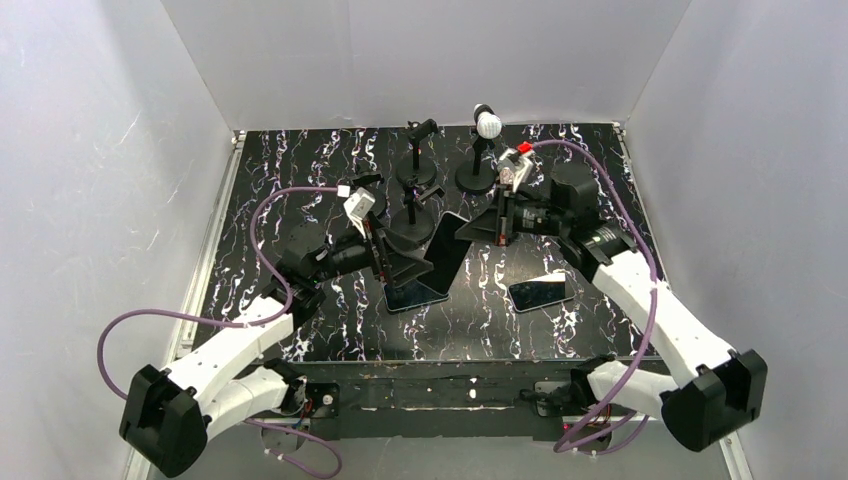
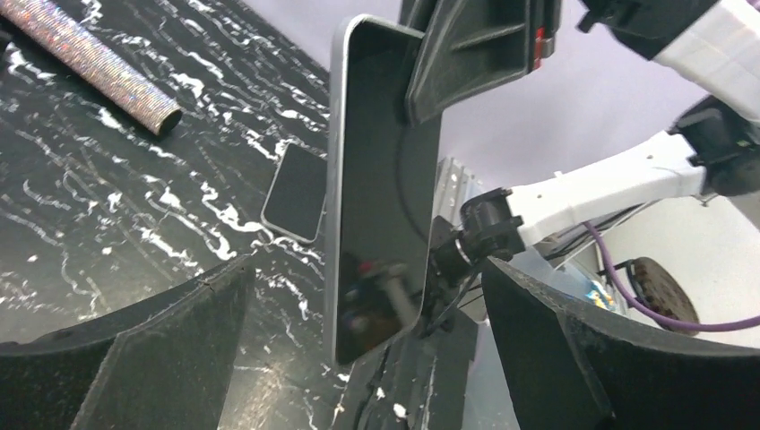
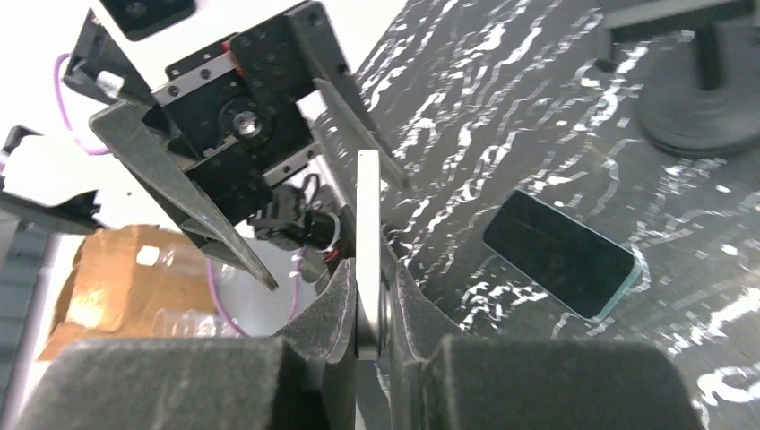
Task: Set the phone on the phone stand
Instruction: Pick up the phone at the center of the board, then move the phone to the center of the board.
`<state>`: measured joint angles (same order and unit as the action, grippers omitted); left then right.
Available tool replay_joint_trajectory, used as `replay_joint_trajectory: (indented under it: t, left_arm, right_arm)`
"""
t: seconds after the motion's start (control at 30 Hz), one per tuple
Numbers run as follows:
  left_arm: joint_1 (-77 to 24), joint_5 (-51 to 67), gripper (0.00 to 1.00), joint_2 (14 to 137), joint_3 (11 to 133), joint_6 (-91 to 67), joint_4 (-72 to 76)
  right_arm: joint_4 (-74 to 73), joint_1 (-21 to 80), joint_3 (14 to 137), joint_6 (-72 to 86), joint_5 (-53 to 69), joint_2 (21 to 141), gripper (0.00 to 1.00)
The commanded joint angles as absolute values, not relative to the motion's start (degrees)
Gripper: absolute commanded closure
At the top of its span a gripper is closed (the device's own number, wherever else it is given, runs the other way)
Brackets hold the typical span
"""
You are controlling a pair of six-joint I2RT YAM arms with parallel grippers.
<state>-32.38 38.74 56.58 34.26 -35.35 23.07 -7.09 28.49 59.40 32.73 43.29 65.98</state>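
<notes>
Above the black white-veined table (image 1: pixel 300 205), a slim dark-glass phone (image 2: pixel 381 179) is clenched edgewise by the right hand (image 3: pixel 369 278), with the left hand (image 2: pixel 367 269) released wide, presumably for a handover.

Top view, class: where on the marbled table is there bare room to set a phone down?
Bare: back-left corner of the table; front strip before the flat phone. Crowded: centre, among phone stands, left gripper, right gripper.

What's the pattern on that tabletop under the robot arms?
Black with white marble-like streaks; the tabletop shows best in the top external view.
</notes>
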Motion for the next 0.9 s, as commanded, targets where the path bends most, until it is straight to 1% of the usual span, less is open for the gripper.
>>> replay_joint_trajectory:
  t: [0.0,0.17,0.4,0.53,0.67,0.77,0.87]
  left_arm:
    - [-32.55,33.93,0.02,55.45,35.92,-27.31,9.84]
    - [-35.79,30.29,0.02,58.24,36.35,-23.40,4.09]
    - [-45.66,19.03,0.03,67.52,41.46,-16.45,-1.89]
    - [-50.40,14.27,0.09,75.52,46.49,-11.26,-4.00]
    - [-54.02,10.84,0.17,82.43,50.76,-7.27,-5.28]
    - [-55.62,9.45,0.24,87.56,53.00,-4.80,-4.67]
    - [-56.83,8.31,0.25,91.84,55.32,-2.91,-5.09]
  right_arm:
    - [-8.68,23.83,54.95,31.25,39.51,59.71,0.99]
    - [-11.23,16.26,49.21,31.54,40.20,56.20,0.99]
    - [-15.78,3.09,44.55,31.88,40.63,54.17,0.99]
    - [-16.52,-3.48,42.43,32.80,40.80,53.80,0.99]
    - [-18.29,-6.02,40.53,33.27,38.07,52.99,0.99]
    - [-18.76,-7.41,38.99,33.48,36.14,52.38,0.99]
    - [-19.46,-7.99,38.40,33.06,35.71,52.06,0.99]
